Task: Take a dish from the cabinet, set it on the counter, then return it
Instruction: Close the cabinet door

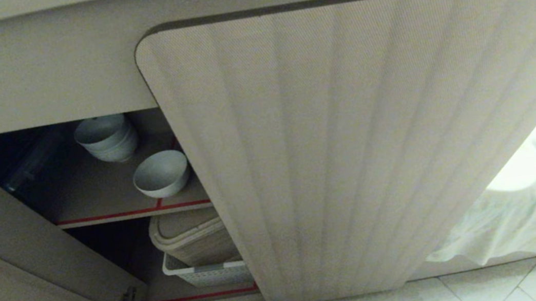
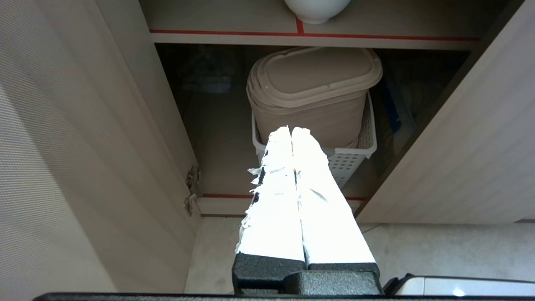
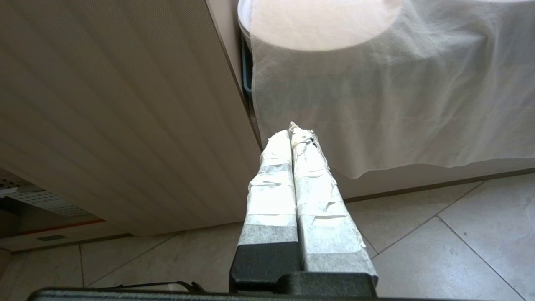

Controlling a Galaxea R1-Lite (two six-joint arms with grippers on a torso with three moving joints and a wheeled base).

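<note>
Several dishes sit on the cabinet (image 1: pixel 351 150) shelf, seemingly untouched.

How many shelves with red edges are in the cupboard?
2: the upper shelf holds the white bowls, and the bottom shelf holds the white basket. The closed door may hide more.

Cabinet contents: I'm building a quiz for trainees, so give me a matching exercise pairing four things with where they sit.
Things:
1. single white bowl
2. stack of white bowls
3. beige lidded bin
4. white cloth

Places:
A. in the white basket, lower shelf
B. outside the cabinet, beyond the shut door
C. upper shelf, near the front edge
D. upper shelf, farther back

Pairs: 1-C, 2-D, 3-A, 4-B
</note>
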